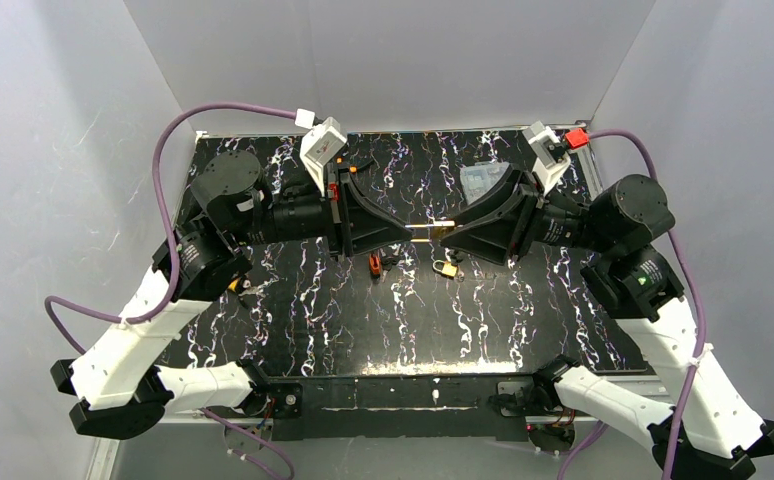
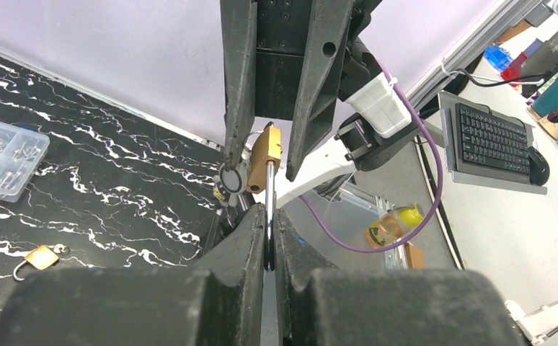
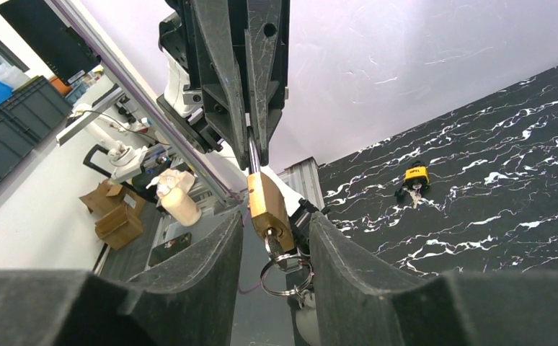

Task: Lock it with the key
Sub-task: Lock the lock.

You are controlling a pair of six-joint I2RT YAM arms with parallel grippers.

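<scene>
Padlock was held by its shackle in the clamped left gripper; right gripper stood part-open astride the key, presumably next to pinch and turn.

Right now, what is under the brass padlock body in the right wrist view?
A key sticks out of the bottom of the padlock, with key rings attached. Its blade is hidden inside the lock.

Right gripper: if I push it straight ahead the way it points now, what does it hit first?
The brass padlock, which sits between its open fingers with gaps either side. Pushed further, the right gripper would likely meet the left gripper, shut on the shackle just beyond. Depth is hard to judge.
</scene>
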